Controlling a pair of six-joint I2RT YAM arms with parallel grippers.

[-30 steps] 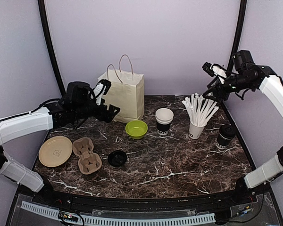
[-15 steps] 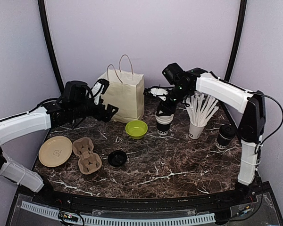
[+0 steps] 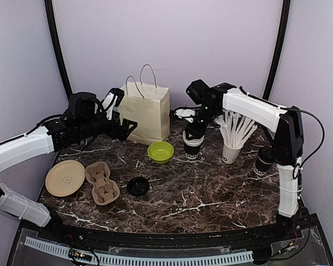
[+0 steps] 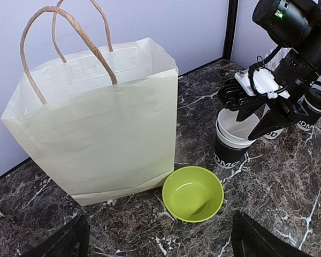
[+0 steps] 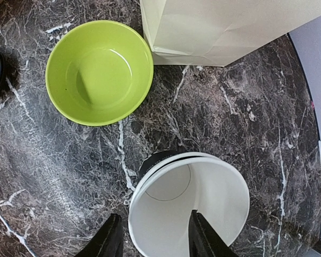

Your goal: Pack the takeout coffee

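Beside the paper bag [image 3: 147, 113], the right gripper [image 5: 154, 226] straddled a cup [image 4: 231, 151] rim, jaws apart; the left gripper [image 4: 161, 233] gaped empty.

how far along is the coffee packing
Done: only the lidded cup at the right is capped. In hand: the right tool straddles the rim of the open cup, one finger inside, jaws apart. Left: both cups stand on the table, the carrier holds none, a loose lid lies beside it, and the paper bag waits at the back.
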